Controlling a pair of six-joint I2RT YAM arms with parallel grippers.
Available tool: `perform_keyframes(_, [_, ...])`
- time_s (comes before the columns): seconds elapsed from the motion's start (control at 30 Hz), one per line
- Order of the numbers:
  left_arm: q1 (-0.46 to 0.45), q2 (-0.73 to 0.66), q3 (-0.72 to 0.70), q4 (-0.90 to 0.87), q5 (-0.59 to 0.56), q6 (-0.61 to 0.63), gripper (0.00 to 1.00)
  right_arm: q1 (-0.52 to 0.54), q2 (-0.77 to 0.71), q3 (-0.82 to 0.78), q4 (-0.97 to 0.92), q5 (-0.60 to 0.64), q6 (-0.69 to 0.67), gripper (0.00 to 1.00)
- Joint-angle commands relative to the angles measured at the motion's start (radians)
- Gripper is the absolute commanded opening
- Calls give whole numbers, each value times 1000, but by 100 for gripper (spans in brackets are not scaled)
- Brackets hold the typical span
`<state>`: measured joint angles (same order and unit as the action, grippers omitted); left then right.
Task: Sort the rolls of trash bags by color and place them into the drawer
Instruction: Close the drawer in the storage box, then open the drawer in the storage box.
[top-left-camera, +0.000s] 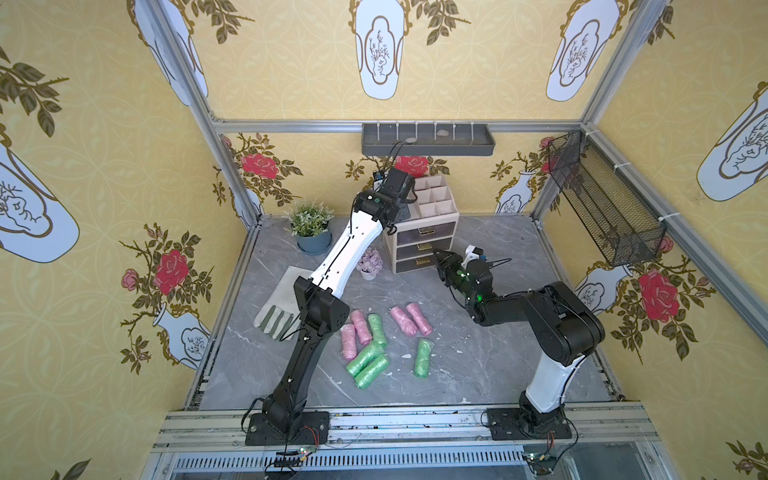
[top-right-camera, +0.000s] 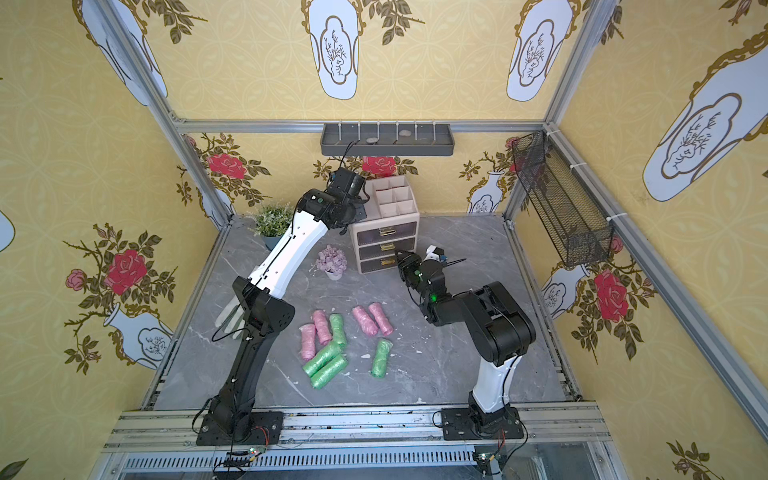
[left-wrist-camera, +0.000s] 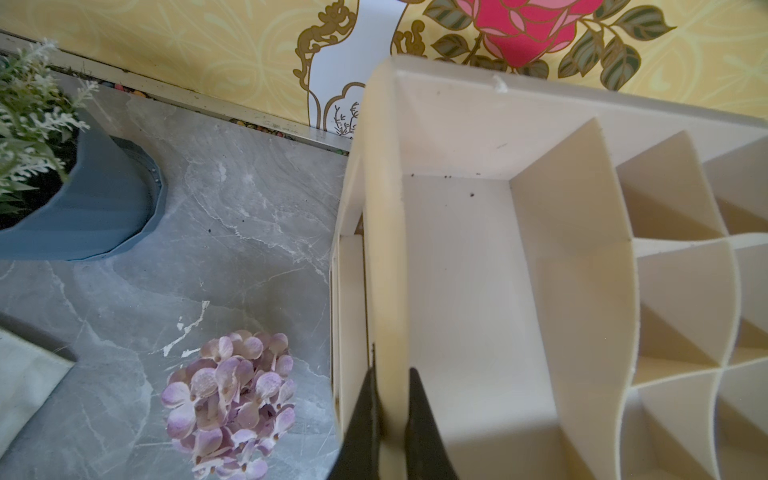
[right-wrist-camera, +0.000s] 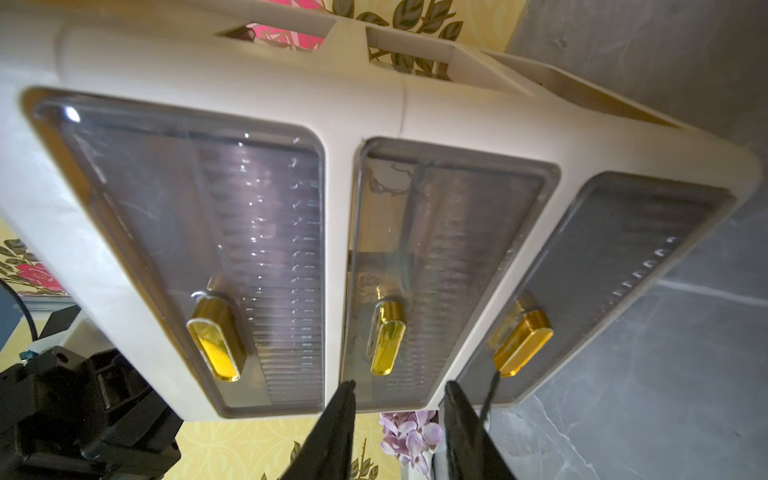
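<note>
Left gripper (left-wrist-camera: 391, 374): clamped shut on the drawer unit (left-wrist-camera: 457, 270), pinching the side wall of its top tray. Right gripper (right-wrist-camera: 400, 388): jaws partly open, empty, just before the gold handle (right-wrist-camera: 388, 336) of the middle drawer (right-wrist-camera: 440, 249). Rolls of trash bags (top-left-camera: 403, 321): four pink, four green, lying on the tabletop (top-left-camera: 478, 365) between the arms, well apart from the unit; all three drawers closed. Lilac flower bunch (top-left-camera: 371, 262) near the unit; potted plant (top-left-camera: 309, 224), glove (top-left-camera: 276, 307) beyond.
</note>
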<state>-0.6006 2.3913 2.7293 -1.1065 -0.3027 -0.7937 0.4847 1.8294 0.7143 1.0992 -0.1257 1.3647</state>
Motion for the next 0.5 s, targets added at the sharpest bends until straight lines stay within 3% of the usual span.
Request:
perform_keyframes(0.0, [7, 35, -13, -102, 70, -24, 0, 3, 18, 30, 47, -15, 26, 37])
perform_keyframes(0.47, [10, 40, -13, -96, 82, -18, 0, 11, 85, 107, 26, -3, 54, 34])
